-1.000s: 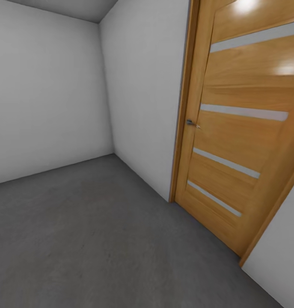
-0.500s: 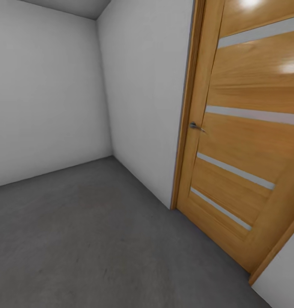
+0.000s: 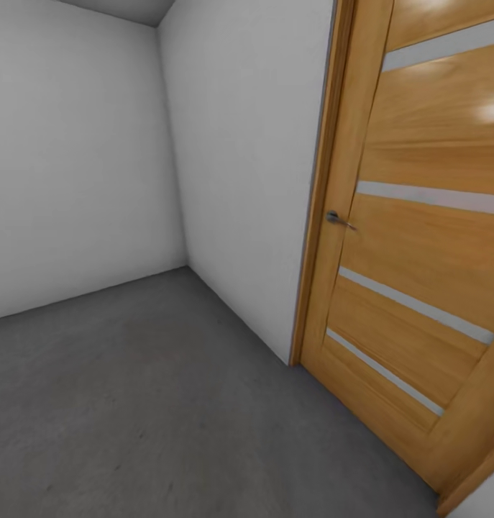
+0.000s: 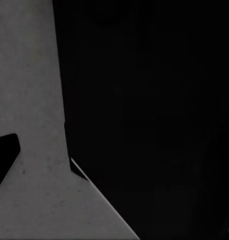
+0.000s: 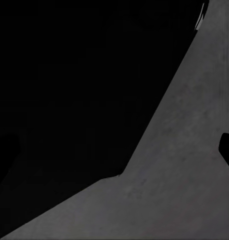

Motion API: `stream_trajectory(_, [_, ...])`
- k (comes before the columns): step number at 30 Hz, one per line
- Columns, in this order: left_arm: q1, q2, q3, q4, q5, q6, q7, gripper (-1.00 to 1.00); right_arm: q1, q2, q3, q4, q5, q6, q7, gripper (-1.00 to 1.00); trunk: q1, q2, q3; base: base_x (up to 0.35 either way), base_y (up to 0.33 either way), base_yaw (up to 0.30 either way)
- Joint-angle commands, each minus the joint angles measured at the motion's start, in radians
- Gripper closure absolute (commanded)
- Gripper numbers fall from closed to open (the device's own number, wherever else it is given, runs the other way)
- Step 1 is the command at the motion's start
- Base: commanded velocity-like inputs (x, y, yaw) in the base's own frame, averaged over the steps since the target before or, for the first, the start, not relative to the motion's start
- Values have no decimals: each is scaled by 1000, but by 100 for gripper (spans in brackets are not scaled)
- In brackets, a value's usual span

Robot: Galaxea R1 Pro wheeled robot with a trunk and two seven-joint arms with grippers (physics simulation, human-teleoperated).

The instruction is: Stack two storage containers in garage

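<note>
1. Where both wrist views look down, grey floor (image 5: 184,165) lies beside big black shapes; whether either pincer is spread or pressed together, I cannot tell.
2. Farther off, floor (image 3: 131,403) meets white walls (image 3: 74,165) in the garage corner.
3. Door (image 3: 419,237), orange wood, unlettered, has pale slits and a handle (image 3: 338,219).

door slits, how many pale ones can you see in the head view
4 on the orange-wood door: one near the top, one just above handle height, one below it, one lowest. The upper two run off to the right, cut short by the picture's edge; the lower two end short of the door's own edge.
</note>
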Motion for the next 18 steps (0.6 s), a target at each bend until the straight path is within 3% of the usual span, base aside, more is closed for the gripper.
stream_trajectory(1, [0, 0, 0, 0, 0, 0, 0, -100, 0, 0, 4, 0, 0, 0, 0, -100, 1, 0, 0, 324, 0, 0])
stream_trajectory(18, [0, 0, -15, 0, 0, 0, 0, -100, 0, 2, 3, 0, -3, -2, 4, -100, 1, 0, 0, 324, 0, 0])
